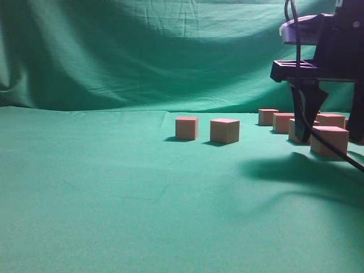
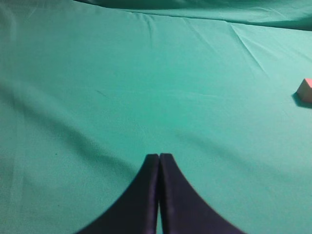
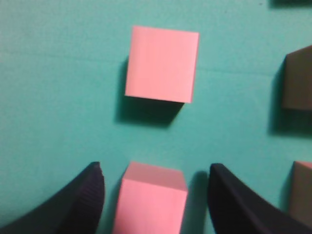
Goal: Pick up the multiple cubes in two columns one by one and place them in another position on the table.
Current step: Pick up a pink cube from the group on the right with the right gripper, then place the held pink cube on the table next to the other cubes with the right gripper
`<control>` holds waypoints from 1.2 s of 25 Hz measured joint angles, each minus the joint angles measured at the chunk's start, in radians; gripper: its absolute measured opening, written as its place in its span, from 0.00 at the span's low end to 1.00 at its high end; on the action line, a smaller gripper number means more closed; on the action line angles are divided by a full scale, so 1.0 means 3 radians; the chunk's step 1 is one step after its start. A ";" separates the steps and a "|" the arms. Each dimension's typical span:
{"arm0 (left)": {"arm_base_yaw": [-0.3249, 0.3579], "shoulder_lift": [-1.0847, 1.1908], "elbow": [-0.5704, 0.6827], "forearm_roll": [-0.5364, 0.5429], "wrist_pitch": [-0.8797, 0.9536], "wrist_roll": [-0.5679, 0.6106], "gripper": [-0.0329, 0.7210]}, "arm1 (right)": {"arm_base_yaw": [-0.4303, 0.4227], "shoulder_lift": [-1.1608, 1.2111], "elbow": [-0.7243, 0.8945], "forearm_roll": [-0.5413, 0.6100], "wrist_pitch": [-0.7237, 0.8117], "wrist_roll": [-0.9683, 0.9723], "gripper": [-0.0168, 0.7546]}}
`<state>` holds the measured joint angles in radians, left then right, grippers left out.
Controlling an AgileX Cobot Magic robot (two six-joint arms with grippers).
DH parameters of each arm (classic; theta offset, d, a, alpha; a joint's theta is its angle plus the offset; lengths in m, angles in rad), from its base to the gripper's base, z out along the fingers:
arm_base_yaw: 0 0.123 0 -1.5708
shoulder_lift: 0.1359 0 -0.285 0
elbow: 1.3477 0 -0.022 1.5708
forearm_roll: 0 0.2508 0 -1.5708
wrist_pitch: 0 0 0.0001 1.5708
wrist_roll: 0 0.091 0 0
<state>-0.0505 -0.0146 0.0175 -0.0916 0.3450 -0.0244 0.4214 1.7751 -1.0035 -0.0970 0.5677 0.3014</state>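
We find two cubes set apart at mid-table, which we judge already relocated. At 3 o'clock, about seven remain in the columns. The right gripper stands wide around one cube, not yet clamped. The left gripper is fully closed, empty, over bare cloth.

Wrinkled teal-green cloth backdrop draped behind, soft folds, dim even light, shadowed upper corners
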 joint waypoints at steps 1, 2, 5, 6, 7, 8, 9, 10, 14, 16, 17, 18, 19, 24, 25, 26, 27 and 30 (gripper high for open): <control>0.0000 0.0000 0.0000 0.0000 0.0000 0.0000 0.04 | 0.0000 0.0016 0.0000 0.0000 -0.0018 0.0000 0.59; 0.0000 0.0000 0.0000 0.0000 0.0000 0.0000 0.04 | 0.0000 0.0028 0.0000 0.0000 -0.0035 0.0000 0.53; 0.0000 0.0000 0.0000 0.0000 0.0000 0.0000 0.04 | 0.0000 0.0029 0.0000 0.0000 -0.0041 0.0000 0.35; 0.0000 0.0000 0.0000 0.0000 0.0000 0.0000 0.04 | 0.0000 0.0029 0.0000 0.0000 -0.0041 0.0000 0.35; 0.0000 0.0000 0.0000 0.0000 0.0000 0.0000 0.04 | 0.0000 0.0029 0.0000 0.0000 -0.0041 0.0000 0.35; 0.0000 0.0000 0.0000 0.0000 0.0000 0.0000 0.04 | 0.0000 0.0029 -0.0013 0.0000 -0.0012 0.0000 0.35; 0.0000 0.0000 0.0000 0.0000 0.0000 0.0000 0.04 | 0.0000 0.0029 -0.0057 0.0000 0.0053 -0.0007 0.35; 0.0000 0.0000 0.0000 0.0000 0.0000 0.0000 0.04 | 0.0014 0.0009 -0.0128 0.0000 0.0139 -0.0029 0.35; 0.0000 0.0000 0.0000 0.0000 0.0000 0.0000 0.04 | 0.0216 -0.0103 -0.0691 0.0007 0.0652 -0.0277 0.35; 0.0000 0.0000 0.0000 0.0000 0.0000 0.0000 0.04 | 0.0385 -0.0118 -0.1072 0.0011 0.0929 -0.0338 0.35; 0.0000 0.0000 0.0000 0.0000 0.0000 0.0000 0.04 | 0.0461 -0.0111 -0.1277 0.0011 0.1014 -0.0350 0.35; 0.0000 0.0000 0.0000 0.0000 0.0000 0.0000 0.04 | 0.0551 -0.0091 -0.1475 0.0014 0.1111 -0.0351 0.35; 0.0000 0.0000 0.0000 0.0000 0.0000 0.0000 0.04 | 0.0639 -0.0050 -0.1671 0.0020 0.1190 -0.0356 0.35; 0.0000 0.0000 0.0000 0.0000 0.0000 0.0000 0.04 | 0.0974 0.0451 -0.2466 0.0036 0.1486 -0.0356 0.35; 0.0000 0.0000 0.0000 0.0000 0.0000 0.0000 0.04 | 0.1029 0.0570 -0.2606 0.0036 0.1550 -0.0349 0.35; 0.0000 0.0000 0.0000 0.0000 0.0000 0.0000 0.04 | 0.1076 0.0715 -0.2740 0.0036 0.1601 -0.0342 0.35; 0.0000 0.0000 0.0000 0.0000 0.0000 0.0000 0.04 | 0.1110 0.0861 -0.2843 0.0036 0.1647 -0.0342 0.35; 0.0000 0.0000 0.0000 0.0000 0.0000 0.0000 0.04 | 0.1184 0.1248 -0.3167 0.0036 0.1718 -0.0323 0.35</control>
<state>-0.0505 -0.0146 0.0175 -0.0916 0.3450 -0.0244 0.7765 2.1493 -1.9536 -0.0861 1.0831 0.2045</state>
